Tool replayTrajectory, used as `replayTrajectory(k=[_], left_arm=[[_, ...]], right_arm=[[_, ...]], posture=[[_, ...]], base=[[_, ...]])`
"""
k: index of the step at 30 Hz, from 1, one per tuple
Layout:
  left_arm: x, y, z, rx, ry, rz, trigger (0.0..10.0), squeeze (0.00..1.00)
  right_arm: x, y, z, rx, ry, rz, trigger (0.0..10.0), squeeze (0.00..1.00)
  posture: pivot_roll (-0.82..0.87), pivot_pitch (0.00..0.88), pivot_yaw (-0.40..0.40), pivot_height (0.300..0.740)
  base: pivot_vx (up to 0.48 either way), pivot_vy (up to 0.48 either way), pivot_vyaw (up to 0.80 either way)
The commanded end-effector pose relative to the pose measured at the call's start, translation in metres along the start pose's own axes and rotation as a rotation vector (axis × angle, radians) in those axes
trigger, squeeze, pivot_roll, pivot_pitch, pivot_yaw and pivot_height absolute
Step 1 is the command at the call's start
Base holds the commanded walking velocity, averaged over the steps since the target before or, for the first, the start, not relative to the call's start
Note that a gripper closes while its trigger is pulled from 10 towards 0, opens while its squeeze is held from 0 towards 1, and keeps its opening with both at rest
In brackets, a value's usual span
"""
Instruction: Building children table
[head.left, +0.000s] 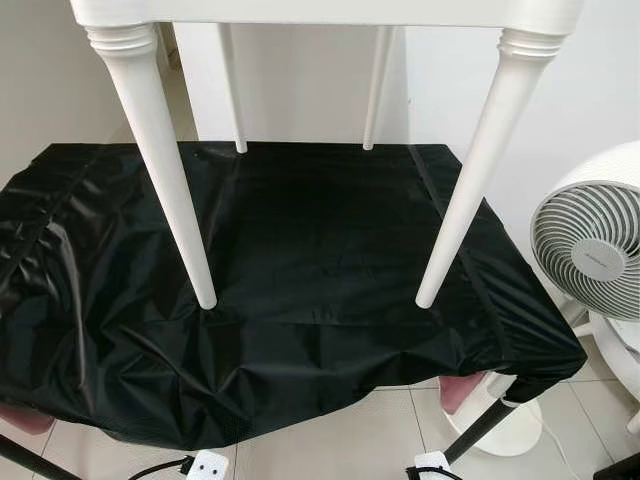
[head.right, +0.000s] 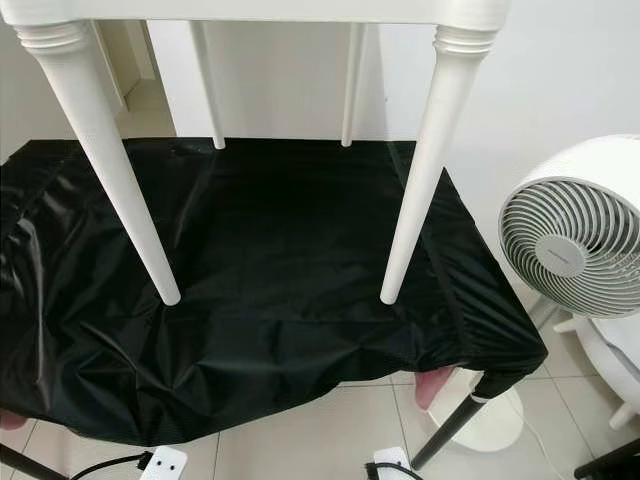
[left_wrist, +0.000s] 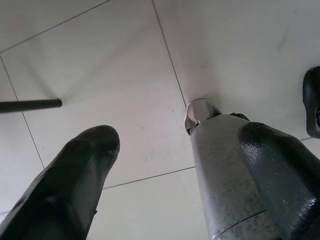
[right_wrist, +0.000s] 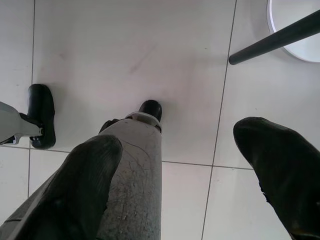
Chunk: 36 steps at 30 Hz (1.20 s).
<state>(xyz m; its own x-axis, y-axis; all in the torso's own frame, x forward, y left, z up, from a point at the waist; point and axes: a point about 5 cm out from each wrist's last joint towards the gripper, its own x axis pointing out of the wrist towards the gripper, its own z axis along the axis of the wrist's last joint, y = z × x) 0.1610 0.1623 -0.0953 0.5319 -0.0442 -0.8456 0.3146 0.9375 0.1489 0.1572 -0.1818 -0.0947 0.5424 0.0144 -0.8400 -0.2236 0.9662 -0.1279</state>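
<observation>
A white children's table (head.left: 320, 12) stands upright on a surface draped in a black sheet (head.left: 320, 240). Its two near turned legs (head.left: 165, 170) (head.left: 475, 170) rest on the sheet toward the front, and two thinner far legs (head.left: 232, 90) (head.left: 377, 90) stand at the back. My left gripper (left_wrist: 177, 137) hangs open beside my silver leg (left_wrist: 225, 180), pointing down at the tiled floor. My right gripper (right_wrist: 180, 140) likewise hangs open over the tiles, with nothing between its fingers.
A white round fan (head.left: 595, 245) stands on the floor at the right, close to the covered surface. A black stand leg (head.left: 485, 425) and white parts of my two arms show above the tiles in front. Something pink (head.left: 460, 390) shows under the sheet's right edge.
</observation>
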Motion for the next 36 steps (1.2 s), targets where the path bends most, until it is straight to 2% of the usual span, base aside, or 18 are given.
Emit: replayTrajectory(k=[1,5,10,16,29,32,36], left_arm=[[-0.001,-0.004,-0.01,0.006,0.046,-0.028,10.0,0.0],[-0.001,-0.003,-0.009,-0.002,0.042,-0.021,10.0,0.0],[0.0,0.001,-0.004,-0.016,0.028,-0.012,10.0,0.0],[0.002,0.005,0.006,0.033,0.01,-0.01,10.0,0.0],[0.002,0.008,0.009,0.068,0.01,-0.01,10.0,0.0],[0.002,0.005,0.006,0.064,0.019,-0.017,10.0,0.0],[0.001,0.004,0.004,0.044,0.024,-0.018,10.0,0.0]], right_arm=[[0.0,0.003,-0.003,0.016,0.022,0.01,10.0,0.0],[0.001,0.003,0.0,0.026,0.014,0.008,10.0,0.0],[0.002,0.013,0.005,0.038,-0.013,0.021,10.0,0.0],[0.003,0.023,0.011,0.069,-0.032,0.021,10.0,0.0],[0.002,0.026,0.008,0.064,-0.025,0.022,10.0,0.0],[0.004,0.017,0.014,0.058,-0.029,0.017,10.0,0.0],[0.004,0.014,0.016,0.057,-0.032,0.016,10.0,0.0]], posture=[[0.04,0.01,0.021,0.74],[0.04,0.016,0.022,0.74],[0.04,0.0,0.028,0.74],[0.05,0.0,0.034,0.74],[0.07,0.0,0.026,0.74],[0.07,0.0,0.021,0.74],[0.06,0.0,0.024,0.74]], base=[[0.0,0.0,0.0],[0.0,0.0,0.0],[0.0,0.0,0.0],[0.0,0.0,0.0],[0.0,0.0,0.0],[0.0,0.0,0.0],[0.0,0.0,0.0]])
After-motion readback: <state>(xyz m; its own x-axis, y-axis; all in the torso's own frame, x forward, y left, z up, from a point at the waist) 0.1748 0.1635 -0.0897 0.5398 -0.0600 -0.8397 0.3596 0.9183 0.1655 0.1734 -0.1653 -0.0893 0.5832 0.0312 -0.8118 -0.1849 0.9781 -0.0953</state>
